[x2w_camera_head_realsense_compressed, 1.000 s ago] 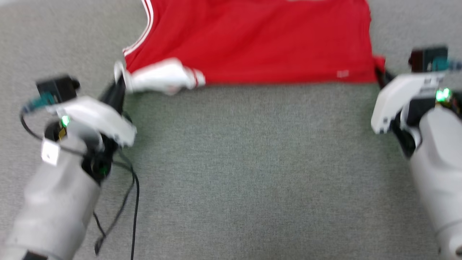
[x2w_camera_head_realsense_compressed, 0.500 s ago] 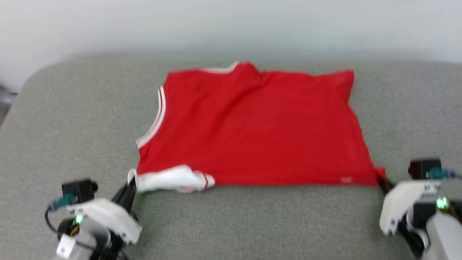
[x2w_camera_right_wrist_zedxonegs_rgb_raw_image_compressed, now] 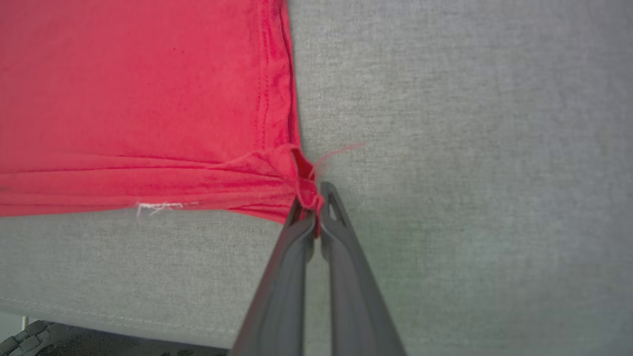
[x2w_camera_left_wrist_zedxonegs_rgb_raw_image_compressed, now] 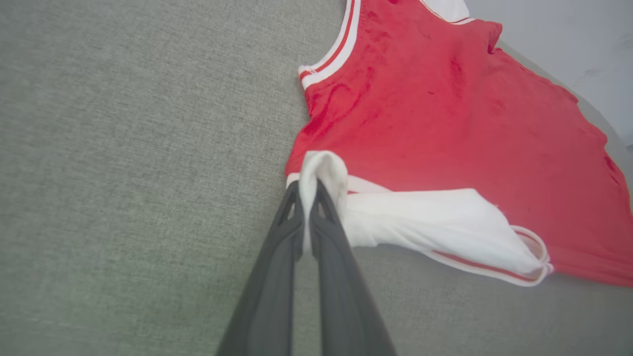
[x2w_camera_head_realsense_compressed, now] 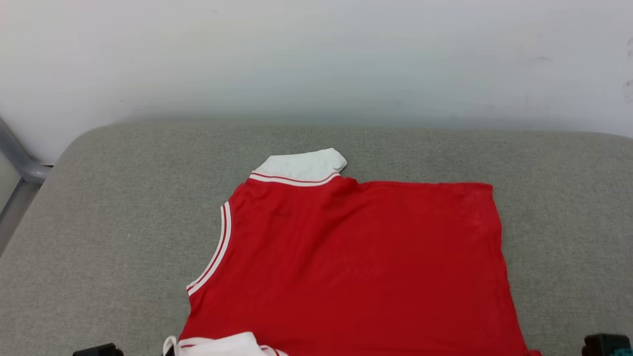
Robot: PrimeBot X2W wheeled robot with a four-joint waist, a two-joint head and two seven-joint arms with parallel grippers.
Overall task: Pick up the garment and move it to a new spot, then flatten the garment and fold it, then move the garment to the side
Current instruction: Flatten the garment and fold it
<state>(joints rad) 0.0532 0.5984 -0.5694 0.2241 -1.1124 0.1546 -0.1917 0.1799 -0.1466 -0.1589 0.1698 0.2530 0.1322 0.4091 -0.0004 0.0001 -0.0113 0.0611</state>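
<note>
A: Our left gripper (x2w_camera_left_wrist_zedxonegs_rgb_raw_image_compressed: 309,198) is pinched tight on the white sleeve (x2w_camera_left_wrist_zedxonegs_rgb_raw_image_compressed: 420,217) of the jersey (x2w_camera_head_realsense_compressed: 356,267), and our right gripper (x2w_camera_right_wrist_zedxonegs_rgb_raw_image_compressed: 316,203) is clamped on its red hem corner (x2w_camera_right_wrist_zedxonegs_rgb_raw_image_compressed: 301,183).
B: Yep, we see thin soft fabric lying mostly flat on the grey woven cushion (x2w_camera_head_realsense_compressed: 123,222), pale wall (x2w_camera_head_realsense_compressed: 316,59) behind.

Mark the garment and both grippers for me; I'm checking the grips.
garment (x2w_camera_head_realsense_compressed: 356,267), head view, middle of the red body.
left gripper (x2w_camera_left_wrist_zedxonegs_rgb_raw_image_compressed: 307,190), left wrist view, between fingertips pinching the white sleeve fabric.
right gripper (x2w_camera_right_wrist_zedxonegs_rgb_raw_image_compressed: 313,200), right wrist view, between fingertips pinching the red hem corner.
</note>
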